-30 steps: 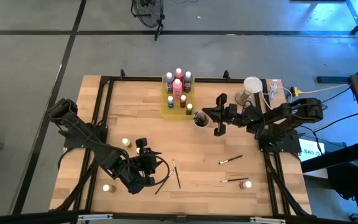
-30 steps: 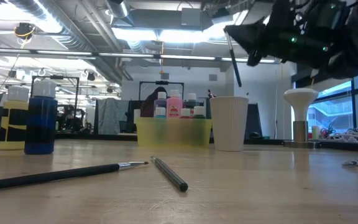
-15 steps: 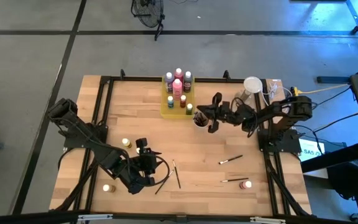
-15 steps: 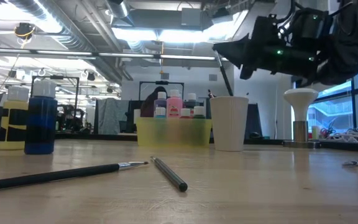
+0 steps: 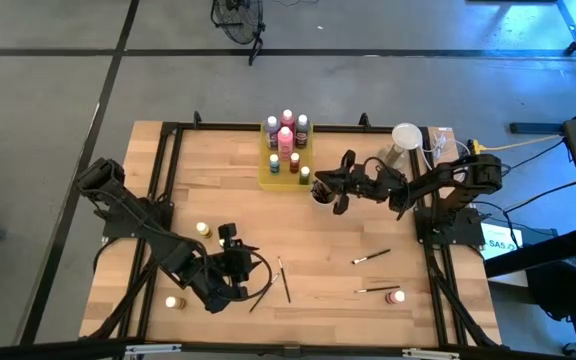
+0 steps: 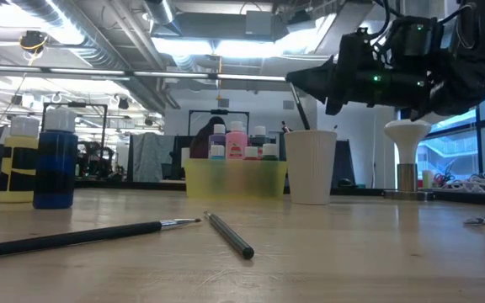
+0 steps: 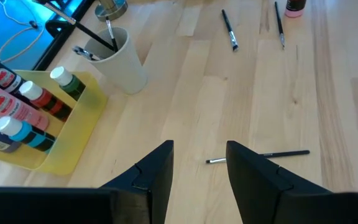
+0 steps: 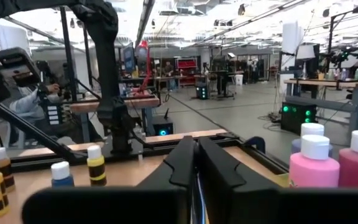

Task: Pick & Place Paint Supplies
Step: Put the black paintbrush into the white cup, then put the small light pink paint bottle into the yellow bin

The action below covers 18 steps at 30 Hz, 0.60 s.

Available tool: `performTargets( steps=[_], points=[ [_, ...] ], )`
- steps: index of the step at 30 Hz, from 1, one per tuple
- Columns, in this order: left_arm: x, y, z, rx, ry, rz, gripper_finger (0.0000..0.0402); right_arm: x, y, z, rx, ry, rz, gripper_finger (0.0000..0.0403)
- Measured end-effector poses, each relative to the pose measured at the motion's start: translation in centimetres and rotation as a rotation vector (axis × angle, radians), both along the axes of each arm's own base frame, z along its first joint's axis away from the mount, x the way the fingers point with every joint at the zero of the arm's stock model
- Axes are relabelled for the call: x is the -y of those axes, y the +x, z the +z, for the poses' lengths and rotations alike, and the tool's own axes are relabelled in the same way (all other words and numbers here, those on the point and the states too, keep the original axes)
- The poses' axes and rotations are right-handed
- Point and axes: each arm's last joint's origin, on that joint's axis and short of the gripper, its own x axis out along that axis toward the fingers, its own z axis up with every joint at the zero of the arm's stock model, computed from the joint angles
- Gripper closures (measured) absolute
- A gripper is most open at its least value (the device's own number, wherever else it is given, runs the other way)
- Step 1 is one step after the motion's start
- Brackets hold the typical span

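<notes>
Right tool (image 6: 295, 77) holds a brush (image 6: 296, 99) over the cup (image 6: 310, 166) (low view).

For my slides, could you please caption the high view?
Right gripper lowers a brush into the cup; left gripper waits open.

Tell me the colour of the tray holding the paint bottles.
Translucent yellow; the tray shows best in the left wrist view.

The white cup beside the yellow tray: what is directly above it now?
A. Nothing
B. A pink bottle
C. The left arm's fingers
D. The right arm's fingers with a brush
D: the right gripper hangs over the white cup, pinching a brush that points down into it.
</notes>
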Motion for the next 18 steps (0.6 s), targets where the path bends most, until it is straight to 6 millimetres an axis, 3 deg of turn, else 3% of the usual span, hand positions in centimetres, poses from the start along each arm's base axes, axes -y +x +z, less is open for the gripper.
performTargets(
  steps=[7,15,18],
  points=[
    [0.2,-0.1,0.0,0.0,-0.001,-0.007,0.0258,0.3,0.0,-0.2,-0.022,0.005,-0.01,0.034],
    [0.2,-0.1,0.0,-0.005,-0.005,-0.011,0.0258,0.4,-0.1,0.2,0.034,0.09,0.001,0.0231],
    [0.2,-0.1,0.0,-0.005,-0.006,-0.012,0.0258,0.1,-0.3,1.1,0.088,0.093,0.09,0.0194]
  ],
)
